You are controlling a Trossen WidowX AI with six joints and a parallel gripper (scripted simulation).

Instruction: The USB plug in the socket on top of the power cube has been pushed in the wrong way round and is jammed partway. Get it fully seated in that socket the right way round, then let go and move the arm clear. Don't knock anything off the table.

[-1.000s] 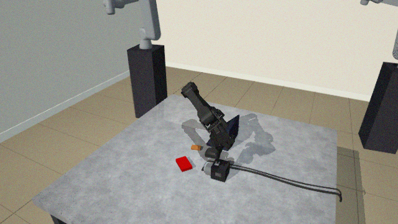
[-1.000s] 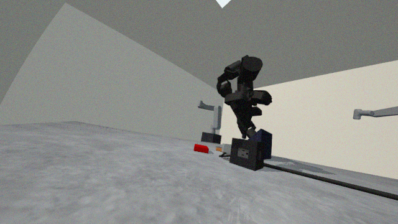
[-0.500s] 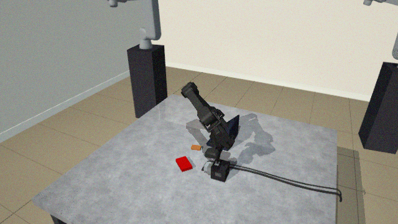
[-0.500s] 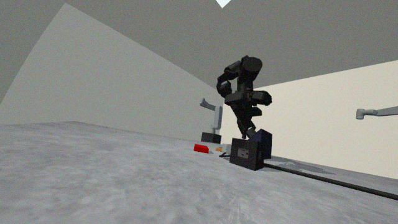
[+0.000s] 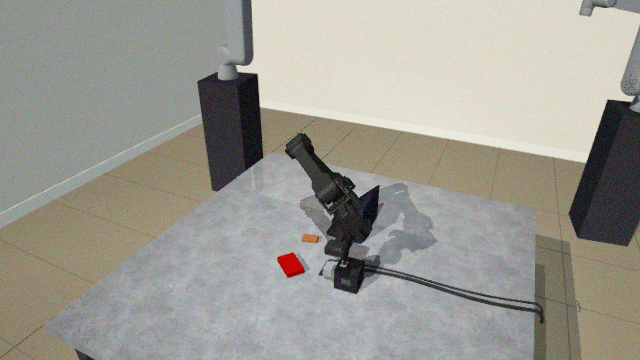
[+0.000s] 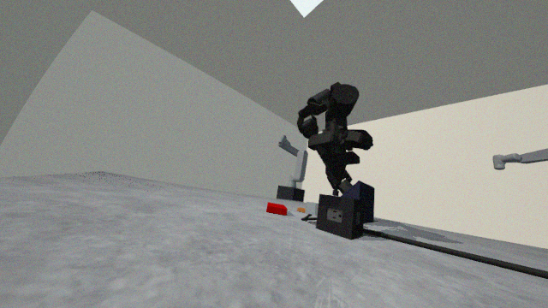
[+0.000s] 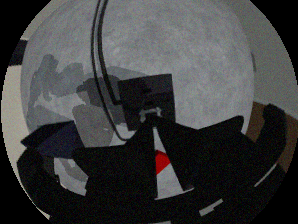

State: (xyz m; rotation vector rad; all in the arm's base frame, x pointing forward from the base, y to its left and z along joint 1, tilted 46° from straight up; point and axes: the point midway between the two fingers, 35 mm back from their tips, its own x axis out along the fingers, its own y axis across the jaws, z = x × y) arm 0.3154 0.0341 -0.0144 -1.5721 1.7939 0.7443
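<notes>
The black power cube (image 5: pixel 349 278) (image 6: pixel 335 224) (image 7: pixel 162 89) stands on the grey table (image 5: pixel 200 310) (image 6: pixel 171 257). My gripper (image 5: pixel 345 257) (image 6: pixel 336 191) (image 7: pixel 152 120) points down at the cube's top and is shut on the USB plug. The plug (image 7: pixel 150 113) shows as a small pale grey outline at the fingertips, in the cube's lower half in the wrist view. The fingers hide most of the plug and the socket mouth. Its depth and which way round it is cannot be told.
A red block (image 5: pixel 290 265) (image 6: pixel 276 209) (image 7: pixel 161 162) and a smaller orange block (image 5: pixel 310 238) (image 6: pixel 301 210) lie left of the cube. A white piece (image 5: pixel 329 269) is at its left side. A dark blue panel (image 5: pixel 370 205) (image 6: pixel 366 201) (image 7: pixel 59 141) stands behind. Black cables (image 5: pixel 450 288) (image 6: pixel 462 255) run right.
</notes>
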